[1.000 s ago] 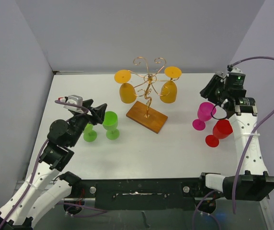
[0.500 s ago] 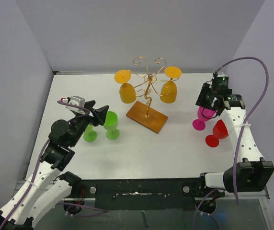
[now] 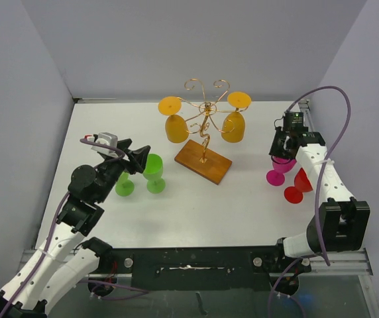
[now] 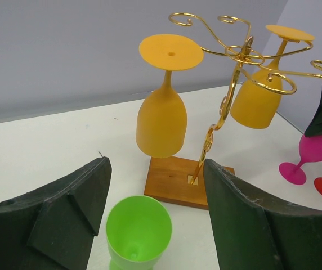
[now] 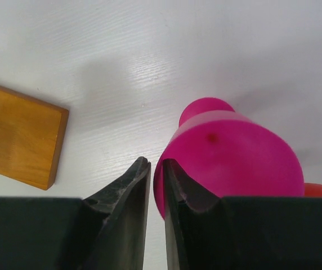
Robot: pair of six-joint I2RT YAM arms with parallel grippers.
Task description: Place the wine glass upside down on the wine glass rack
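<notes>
The gold wire wine glass rack [image 3: 205, 119] stands on its brown wooden base [image 3: 203, 161] at mid table, with two orange glasses [image 3: 175, 127] hanging upside down. My right gripper [image 3: 282, 151] sits over an upright magenta wine glass [image 3: 275, 173]. In the right wrist view its fingers [image 5: 156, 166] are pinched on the magenta glass's [image 5: 234, 157] rim, one finger outside and one inside the bowl. My left gripper [image 3: 140, 157] is open over a green glass [image 3: 153, 169]; the left wrist view shows the green glass [image 4: 138, 230] between and below the spread fingers [image 4: 156, 166].
A second green glass [image 3: 124, 185] stands just left of the first. A red glass [image 3: 299, 184] stands right beside the magenta one, partly under my right arm. The rack's base corner [image 5: 14, 135] shows at the left of the right wrist view.
My right gripper has moved almost straight down onto the magenta glass and shut on its rim. The left arm has barely moved.
</notes>
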